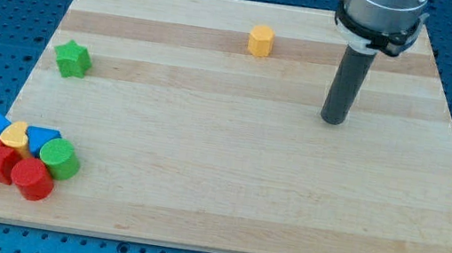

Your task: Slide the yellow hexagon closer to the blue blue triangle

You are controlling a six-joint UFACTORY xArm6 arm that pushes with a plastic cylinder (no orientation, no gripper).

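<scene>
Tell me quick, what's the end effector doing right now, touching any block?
My tip: a bare rod, holding nothing, touching no block, on the board to the right of and below the yellow hexagon. Nothing to open or close.

Robot arm end, one unit. Upper section: broad silver-grey metal cylinder (381, 8), cut off by the frame's top edge. Below it, a black ring collar (376, 34) with a small lug at its 3 o'clock side, then a narrow white band. Lower section: straight dark grey matte rod (345, 86), smooth, unmarked, ending in my tip (331, 122), blunt and flat-cut.
</scene>
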